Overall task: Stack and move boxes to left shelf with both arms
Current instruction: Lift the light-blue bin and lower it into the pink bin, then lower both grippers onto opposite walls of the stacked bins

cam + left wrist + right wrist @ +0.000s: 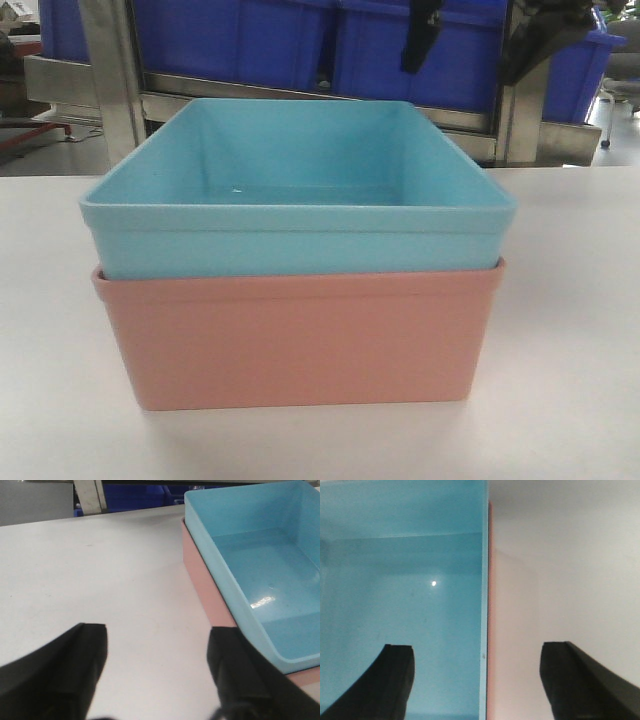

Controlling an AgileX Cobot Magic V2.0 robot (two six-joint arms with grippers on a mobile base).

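**Tubs nested mid-table, both grippers spread**

White matte table [580, 330]. Behind it a steel rack [112, 80] holds dark blue bins [230, 40]. The sky-blue tub [300, 190] sits inside the salmon-pink tub [300, 340], both smooth plastic with rounded rims. The left gripper [157, 632] is over bare table beside the stack, jaws apart. The right gripper [479, 649] is above the blue tub's side wall, jaws apart and gripping nothing.

Upper tub [300, 235] nests in lower tub [300, 340] on the table [570, 350], rack [113, 80] behind.
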